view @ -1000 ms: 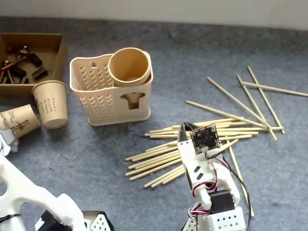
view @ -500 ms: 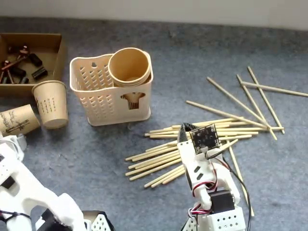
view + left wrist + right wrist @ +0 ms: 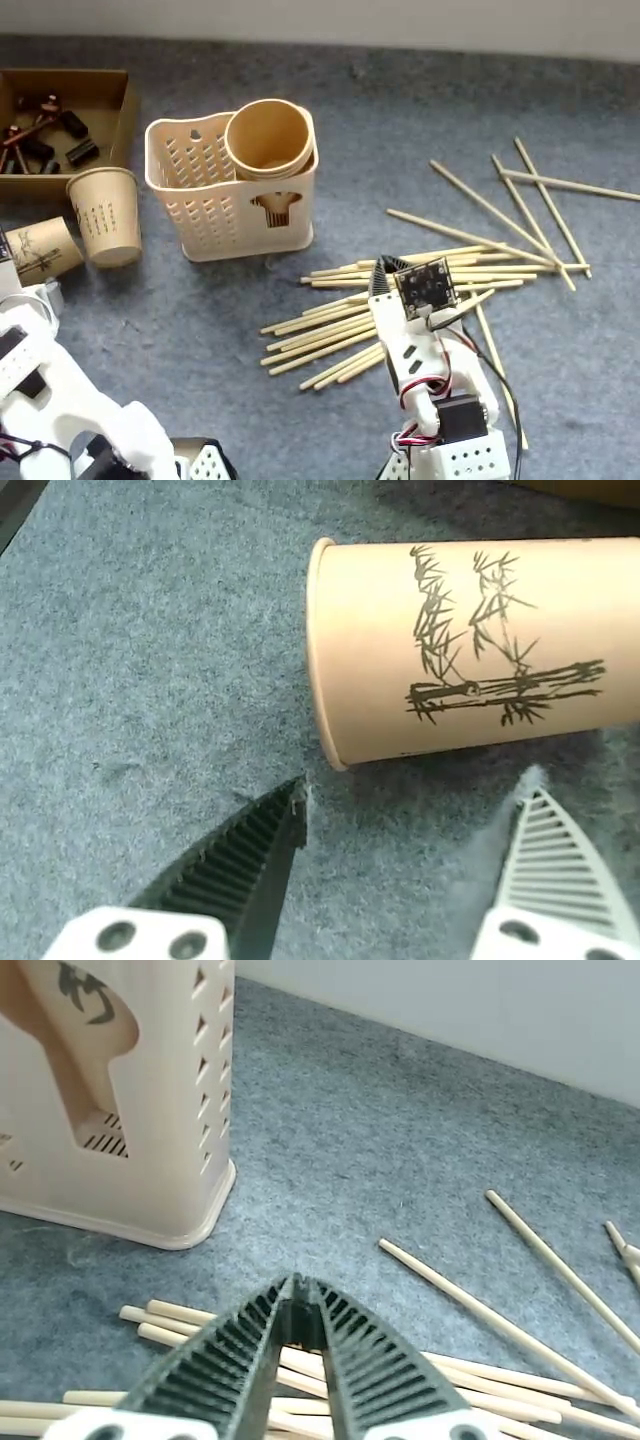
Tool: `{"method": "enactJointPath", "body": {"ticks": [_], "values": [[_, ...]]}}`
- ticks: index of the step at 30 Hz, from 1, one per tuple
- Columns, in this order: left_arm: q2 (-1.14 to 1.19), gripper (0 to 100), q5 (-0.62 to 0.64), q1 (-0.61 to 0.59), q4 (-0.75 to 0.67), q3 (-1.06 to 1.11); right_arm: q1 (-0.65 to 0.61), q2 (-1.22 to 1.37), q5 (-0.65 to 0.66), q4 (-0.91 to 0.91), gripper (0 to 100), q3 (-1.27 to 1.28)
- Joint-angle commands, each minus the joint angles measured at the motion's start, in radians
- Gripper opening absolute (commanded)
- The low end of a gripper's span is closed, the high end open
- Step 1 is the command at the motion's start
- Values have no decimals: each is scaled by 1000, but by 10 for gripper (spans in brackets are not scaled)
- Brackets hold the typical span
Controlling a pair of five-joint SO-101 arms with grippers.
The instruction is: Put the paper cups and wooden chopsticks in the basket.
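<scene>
Grey felt covers your table (image 3: 400, 110). Your left gripper (image 3: 415, 780) is spread wide at the table's left edge, its fingertips just short of the rim of a cup (image 3: 470, 670) that lies on its side, not touching it. A second cup (image 3: 105, 215) stands just beside that one, and a third cup (image 3: 270, 138) sits inside the basket (image 3: 200, 200), left of centre toward the far edge. Your right gripper (image 3: 297, 1290) is closed tip to tip above the chopsticks (image 3: 330, 335) piled near the middle of the table. Loose sticks (image 3: 530, 205) lie scattered toward the right edge.
</scene>
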Motion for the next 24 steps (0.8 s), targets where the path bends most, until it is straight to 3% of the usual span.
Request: {"method": "enactJointPath", "body": {"ticks": [1, 10, 14, 24], "values": [[-12, 309, -11, -33, -23, -47, -13, -4, 11, 4, 10, 147], [-10, 309, -216, -10, -23, -64, -13, -4, 11, 4, 10, 147], [27, 309, -226, -5, -23, -101, -13, -4, 11, 4, 10, 147], [539, 309, -229, -15, -17, -435, -13, -4, 11, 4, 10, 147]]}}
